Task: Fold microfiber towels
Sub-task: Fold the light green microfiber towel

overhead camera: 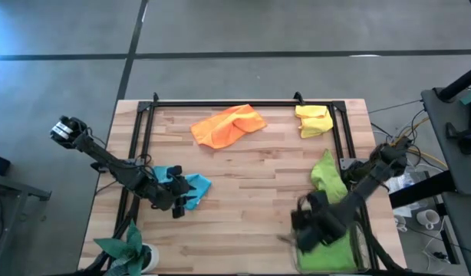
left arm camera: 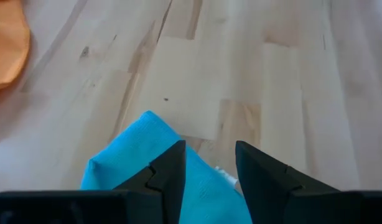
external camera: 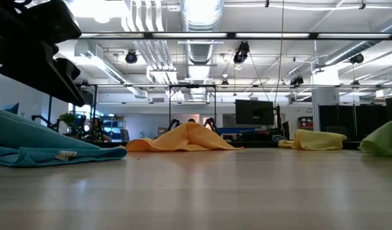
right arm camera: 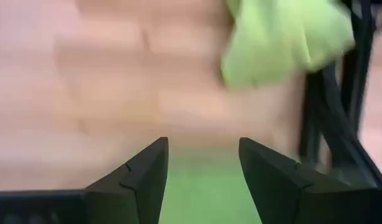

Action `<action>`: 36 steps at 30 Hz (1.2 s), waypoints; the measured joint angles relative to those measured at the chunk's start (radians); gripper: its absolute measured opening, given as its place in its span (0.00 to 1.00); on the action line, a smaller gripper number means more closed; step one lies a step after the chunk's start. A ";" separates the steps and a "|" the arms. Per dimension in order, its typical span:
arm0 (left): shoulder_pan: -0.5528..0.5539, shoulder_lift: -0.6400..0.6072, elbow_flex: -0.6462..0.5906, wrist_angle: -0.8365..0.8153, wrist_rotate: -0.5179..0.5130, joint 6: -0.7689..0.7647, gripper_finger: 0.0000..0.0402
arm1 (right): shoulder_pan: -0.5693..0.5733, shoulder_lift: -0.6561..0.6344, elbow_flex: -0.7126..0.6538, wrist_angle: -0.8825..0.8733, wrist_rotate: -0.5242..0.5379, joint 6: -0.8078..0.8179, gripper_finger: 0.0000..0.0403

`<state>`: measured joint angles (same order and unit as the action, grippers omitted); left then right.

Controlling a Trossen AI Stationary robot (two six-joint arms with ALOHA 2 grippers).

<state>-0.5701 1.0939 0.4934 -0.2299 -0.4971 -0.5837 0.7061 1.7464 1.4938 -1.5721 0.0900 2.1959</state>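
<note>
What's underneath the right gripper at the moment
A green towel lies on the table under the right gripper, showing between its open jaws. A yellow-green towel lies just beyond it. The arm hides part of the green towel in the high view.

Wooden table (overhead camera: 251, 176) carrying orange (overhead camera: 228, 125), yellow (overhead camera: 313, 120), green (overhead camera: 326, 175), blue towels (overhead camera: 193, 188).

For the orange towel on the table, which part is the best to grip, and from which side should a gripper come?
Probably the corner of the orange towel that points toward the yellow towel. The cloth lies crumpled, heaped in the middle, and this corner sticks out flat over bare wood. Coming from above, at that side, seems easiest. Both the left gripper and the right gripper are open, at the blue towel and the green towel.
</note>
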 joint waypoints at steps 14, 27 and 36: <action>0.000 0.010 -0.010 0.006 0.046 0.097 0.31 | -0.386 -0.188 -0.424 0.258 -0.115 -0.469 0.41; 0.012 0.003 0.067 0.012 0.006 0.299 0.31 | -0.391 -0.153 -0.650 0.417 -0.253 -0.439 0.40; 0.014 -0.002 0.068 0.013 -0.041 0.339 0.31 | -0.395 -0.151 -0.611 0.547 -0.180 -0.490 0.05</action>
<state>-0.5560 1.0924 0.5610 -0.2173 -0.5384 -0.2443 0.3109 1.5957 0.8831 -1.0251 -0.0900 1.7063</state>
